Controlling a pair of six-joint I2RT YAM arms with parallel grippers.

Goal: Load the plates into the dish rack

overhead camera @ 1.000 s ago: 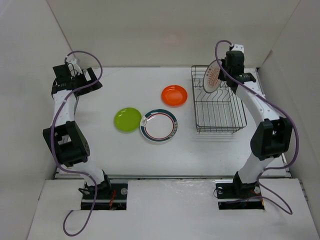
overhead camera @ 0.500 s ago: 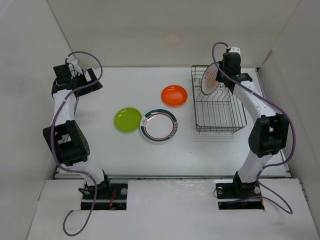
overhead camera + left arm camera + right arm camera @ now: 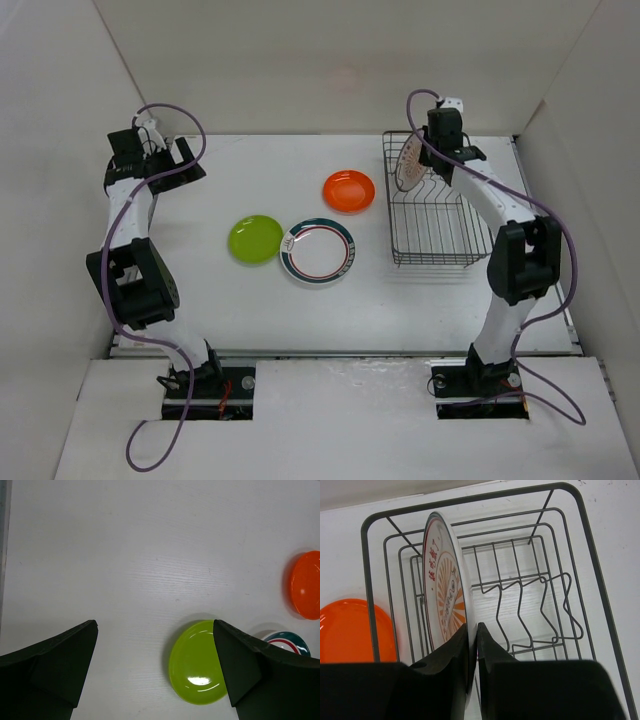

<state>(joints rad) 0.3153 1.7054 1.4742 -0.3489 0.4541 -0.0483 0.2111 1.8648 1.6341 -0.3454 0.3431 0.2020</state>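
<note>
Left arm: stretched to the far-left part of the white table (image 3: 250, 310), with a purple cable looped over its wrist.
Left gripper (image 3: 154, 630): fingers spread wide above bare tabletop, nothing between them.
Lime green plate (image 3: 197, 662): flat on the table, partly behind one left finger in the left wrist view; just left of the ringed plate.
Ringed plate (image 3: 317, 251): flat near mid-table, white with teal-and-red rim rings. A small mark near its rim is too small to read.
Orange plate (image 3: 349, 190): flat, farther back, near the rack's left side.
Sunburst plate (image 3: 445, 600): on edge inside the far-left end of the rack; whether it rests on the bottom cannot be told.
Writing: red characters near that plate's rim, not legible.
Dish rack (image 3: 440, 215): on the right of the table; bent wire dividers stand right of the held plate.
Right gripper (image 3: 472, 630): fingers pinching the sunburst plate's rim.
Right arm: reaching far over the rack's back end.
</note>
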